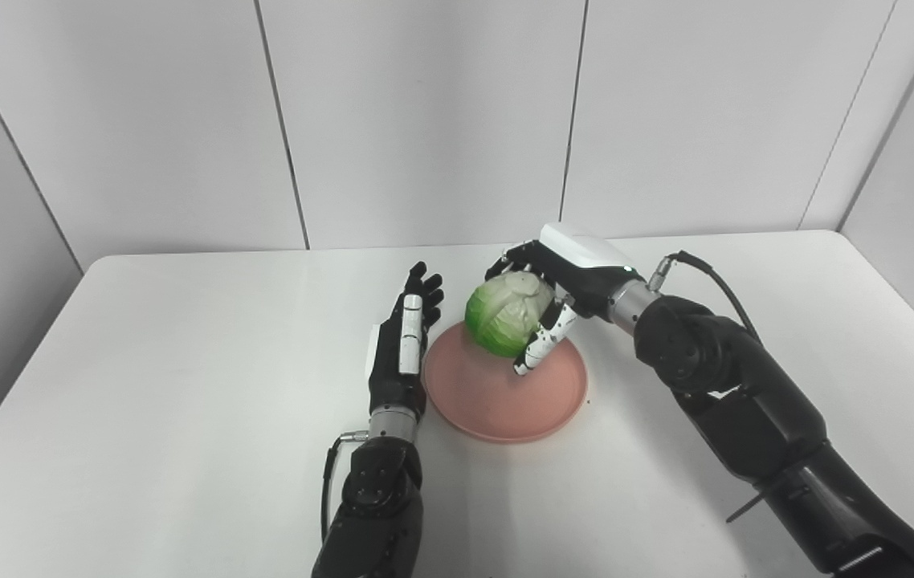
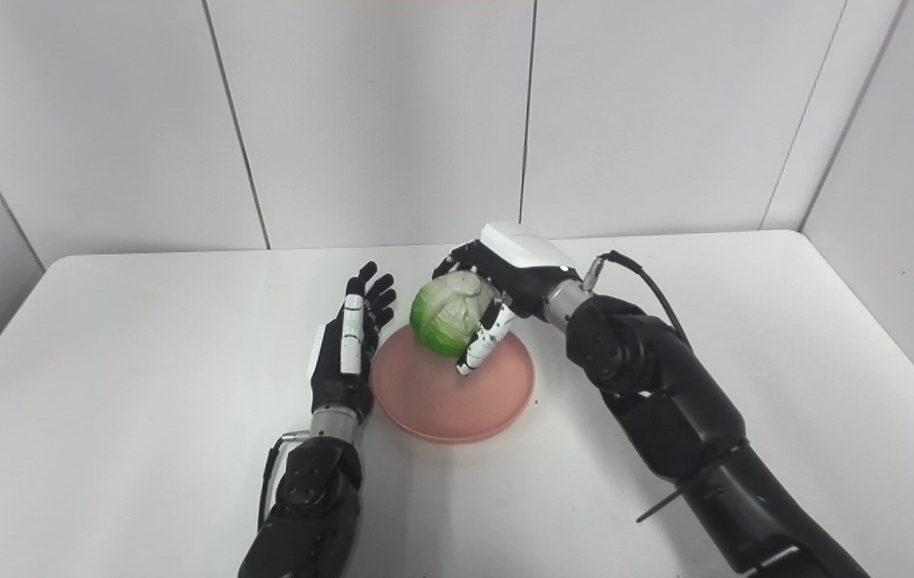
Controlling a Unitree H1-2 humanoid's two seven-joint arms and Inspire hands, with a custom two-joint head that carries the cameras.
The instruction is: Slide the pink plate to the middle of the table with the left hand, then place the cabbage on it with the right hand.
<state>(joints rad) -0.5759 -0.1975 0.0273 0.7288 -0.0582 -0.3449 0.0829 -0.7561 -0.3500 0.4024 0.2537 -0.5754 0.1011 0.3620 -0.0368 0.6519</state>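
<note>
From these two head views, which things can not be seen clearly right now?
- Whether the cabbage rests on the pink plate or hangs just above it: its underside is hidden in both views.
- The right robot hand palm side: covered by the cabbage.
- Whether the left robot hand touches the plate's rim: too close to tell.
- Both arms' upper parts: cut off by the bottom edge.

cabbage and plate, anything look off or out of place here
Nothing stands out. The right hand is shut on the cabbage over the far edge of the pink plate; the left hand is open beside the plate's rim. No spill or damage shows.
</note>
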